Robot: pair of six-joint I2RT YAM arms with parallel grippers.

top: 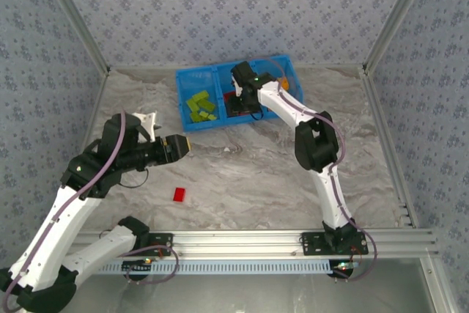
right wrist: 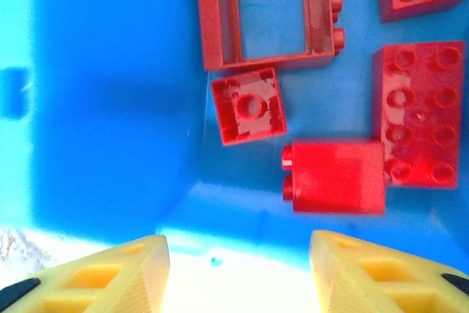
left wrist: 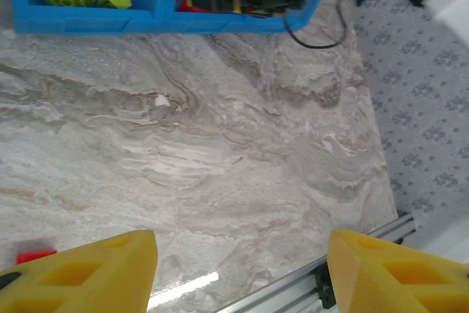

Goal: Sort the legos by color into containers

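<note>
The left pincer [left wrist: 242,263] and right pincer [right wrist: 238,265] were seen spread and empty, so the red brick [top: 179,194] was judged best straddled squarely.

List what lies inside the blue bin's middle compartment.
Red legos: an open frame and four blocks. From above, the right gripper covers much of that blue bin compartment, hiding any others.
</note>
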